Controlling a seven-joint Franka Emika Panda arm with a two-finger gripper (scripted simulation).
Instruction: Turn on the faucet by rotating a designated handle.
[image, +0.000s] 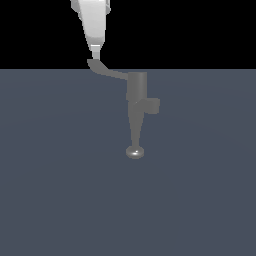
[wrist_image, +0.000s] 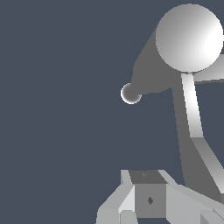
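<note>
The grey faucet (image: 137, 89) stands upright, its tapering spout ending in a shiny rounded tip (image: 135, 152), with a small side block (image: 152, 105) on the exterior view's right. The thin flat handle (image: 107, 71) sticks out from the cylinder's top toward the exterior view's left. My gripper (image: 95, 51) comes down from above, fingers together, its tip at the handle's flared end. In the wrist view the cylinder's top (wrist_image: 189, 37) is a bright disc, the spout tip (wrist_image: 130, 93) shows beside it, and the handle (wrist_image: 192, 109) runs to my gripper (wrist_image: 150, 205).
The faucet stands on a flat blue-grey floor (image: 60, 190). Nothing else is in view.
</note>
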